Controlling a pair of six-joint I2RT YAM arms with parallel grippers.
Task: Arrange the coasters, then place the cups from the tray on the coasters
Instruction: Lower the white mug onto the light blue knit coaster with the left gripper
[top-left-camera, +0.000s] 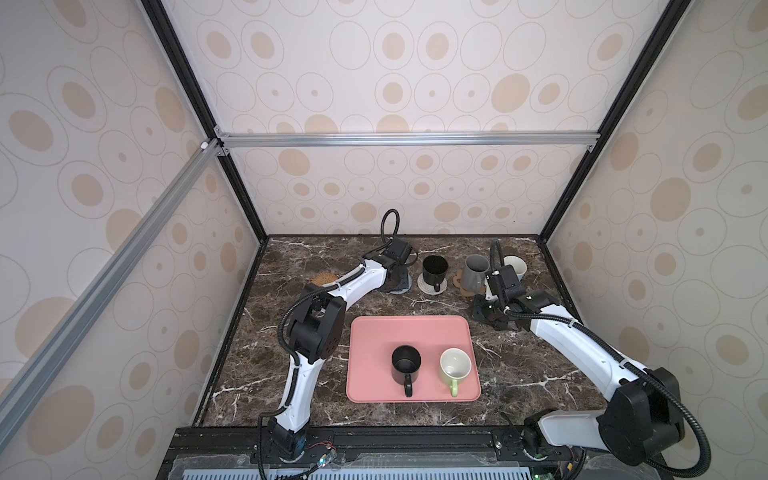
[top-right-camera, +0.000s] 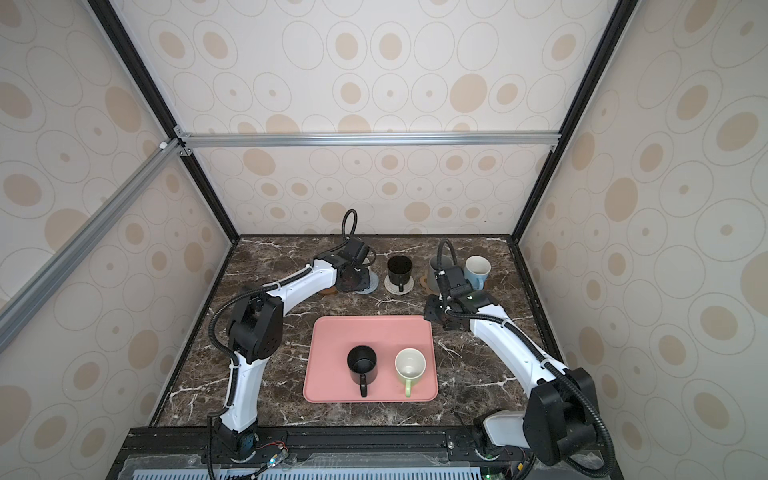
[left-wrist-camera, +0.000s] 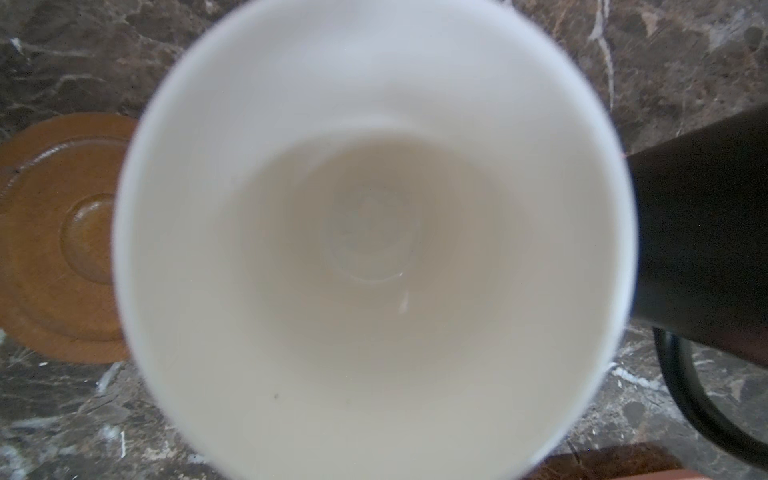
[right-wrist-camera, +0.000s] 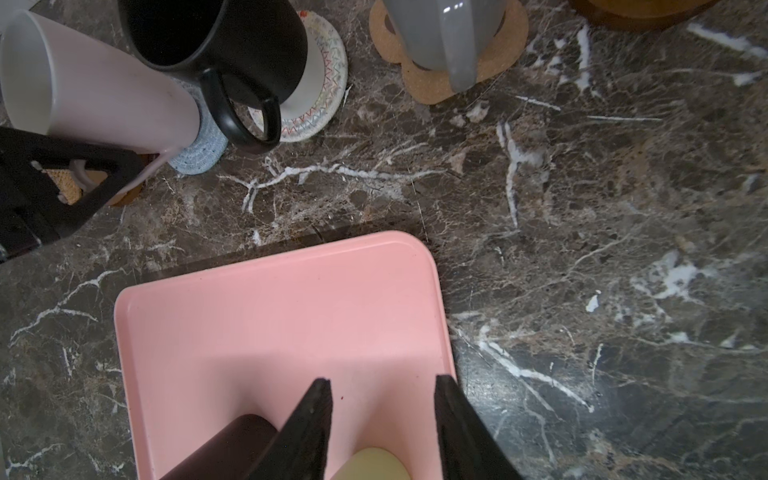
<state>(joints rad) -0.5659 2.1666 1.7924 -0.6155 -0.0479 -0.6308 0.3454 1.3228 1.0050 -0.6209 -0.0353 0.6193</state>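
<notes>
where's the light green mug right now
In a top view the light green mug stands upright on the pink tray, in its near right part, just right of a black mug and not touching it.

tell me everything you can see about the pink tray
The pink rectangular tray looks like smooth matte plastic, with rounded corners and a low rim. It lies flat on the dark marble tabletop. Its far half is bare; a black handled mug and a light green handled mug stand upright on its near half, handles toward the robot.
</notes>
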